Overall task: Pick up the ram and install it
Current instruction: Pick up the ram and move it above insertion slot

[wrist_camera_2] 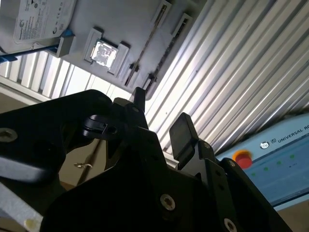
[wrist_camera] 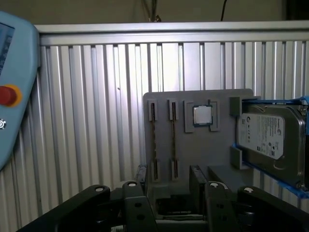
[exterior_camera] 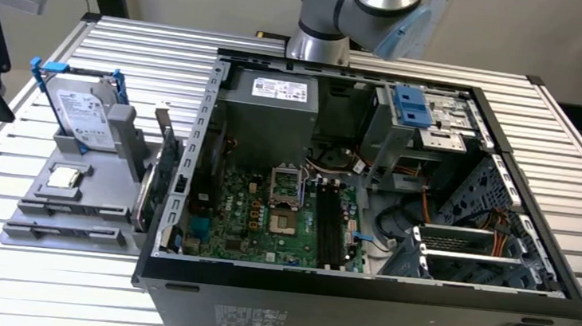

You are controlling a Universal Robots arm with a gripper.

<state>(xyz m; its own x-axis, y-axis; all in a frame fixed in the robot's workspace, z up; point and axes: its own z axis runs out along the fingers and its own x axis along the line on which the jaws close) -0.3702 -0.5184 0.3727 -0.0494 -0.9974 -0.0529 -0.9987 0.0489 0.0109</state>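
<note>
Misalignment is the chief hazard here. The gripper hangs empty, its jaws wide apart, off the end of the grey holder and touching nothing. The ram stands on edge in that holder as a thin stick held by brackets at both ends. A second stick stands just beside it in the neighbouring groove, and I cannot tell which of the two is meant. If the jaws close off-centre, they could, I judge, catch both sticks, or nip one by a corner and cock it in its brackets so that it binds on the way out. A thin board gripped on edge may also twist between the fingers.

On the ram's other side the processor chip lies near, and past it the hard drive in its blue frame rises well above the holder's floor; that side is crowded. Towards the teach pendant the slatted table is bare.

In the exterior view the expansion card stands upright between the holder and the computer case, so a low carry across risks striking it or the case's rim. The black slots lie deep inside, hemmed by the drive cage and loose cables, but the case is open from above
</note>
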